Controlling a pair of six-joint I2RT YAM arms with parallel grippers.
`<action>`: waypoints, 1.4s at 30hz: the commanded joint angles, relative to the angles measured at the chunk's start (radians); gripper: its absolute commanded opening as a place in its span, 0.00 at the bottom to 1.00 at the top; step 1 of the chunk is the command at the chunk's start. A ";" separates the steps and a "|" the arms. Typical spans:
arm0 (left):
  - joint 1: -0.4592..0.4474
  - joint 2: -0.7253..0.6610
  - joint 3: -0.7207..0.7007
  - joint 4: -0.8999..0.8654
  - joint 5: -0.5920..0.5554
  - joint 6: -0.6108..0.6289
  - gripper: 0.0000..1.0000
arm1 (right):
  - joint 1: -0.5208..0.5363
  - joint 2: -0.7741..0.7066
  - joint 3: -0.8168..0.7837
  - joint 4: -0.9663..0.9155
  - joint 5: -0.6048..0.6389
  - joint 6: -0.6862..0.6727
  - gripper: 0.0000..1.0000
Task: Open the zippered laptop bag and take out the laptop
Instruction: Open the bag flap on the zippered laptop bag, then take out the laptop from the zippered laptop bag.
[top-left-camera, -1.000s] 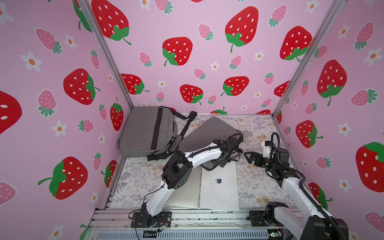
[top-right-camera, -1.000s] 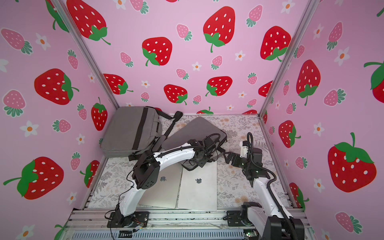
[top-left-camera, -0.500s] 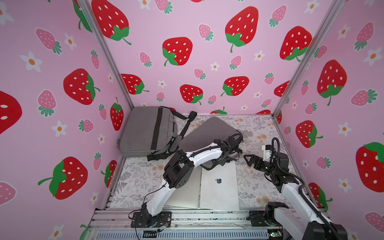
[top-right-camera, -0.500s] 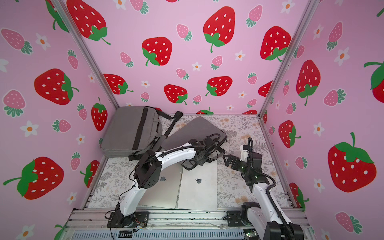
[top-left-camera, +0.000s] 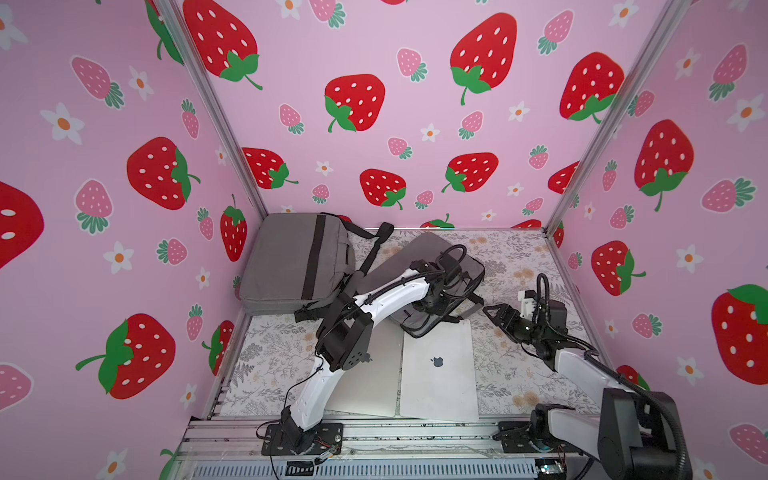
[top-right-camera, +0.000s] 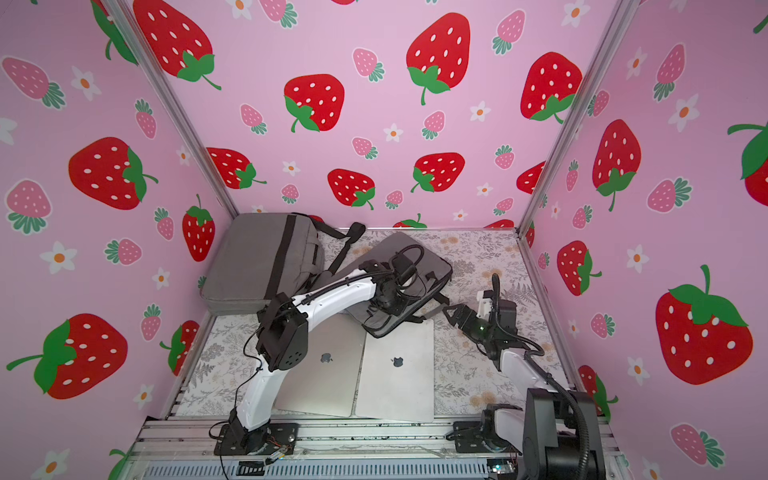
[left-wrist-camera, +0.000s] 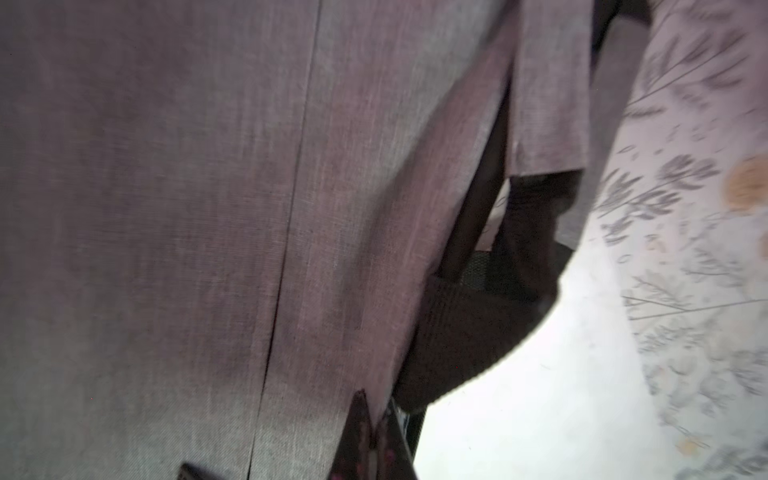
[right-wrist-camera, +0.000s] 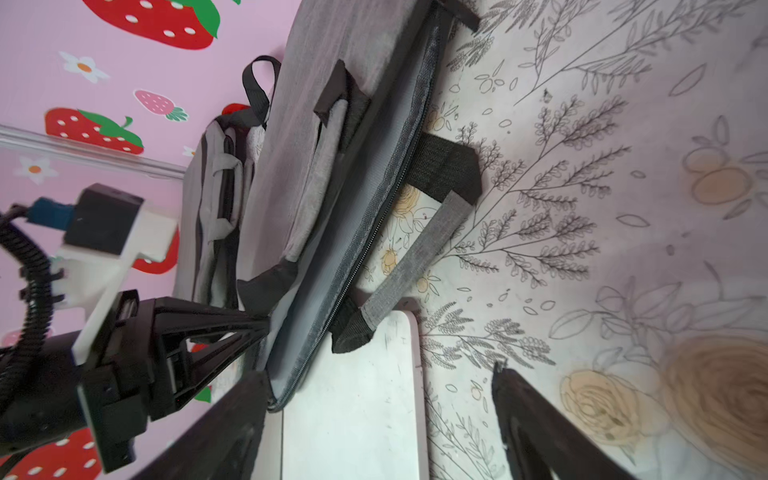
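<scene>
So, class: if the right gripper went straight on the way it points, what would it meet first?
Most likely the grey handle of the laptop bag, just ahead of the right gripper; if low, the silver laptop first. Depth is unclear.

The grey laptop bag (right-wrist-camera: 316, 124), touched at its zippered side by the closed left claw (right-wrist-camera: 259, 326), is laid across a silver laptop (right-wrist-camera: 353, 399).

Left end effector (left-wrist-camera: 376, 415) has closed against laptop bag (left-wrist-camera: 166, 208).

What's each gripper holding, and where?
The left gripper is shut at the handle side of the laptop bag, but whether it pinches anything cannot be told. The right gripper is open, empty.
</scene>
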 joint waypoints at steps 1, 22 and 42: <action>0.036 -0.083 0.097 0.026 0.091 -0.025 0.00 | 0.028 0.050 0.048 0.132 -0.029 0.121 0.84; 0.081 -0.133 0.192 0.067 0.268 -0.065 0.00 | 0.245 0.620 0.414 0.462 -0.017 0.389 0.56; 0.087 -0.145 0.122 0.162 0.367 -0.121 0.00 | 0.338 0.999 0.622 0.807 -0.056 0.642 0.31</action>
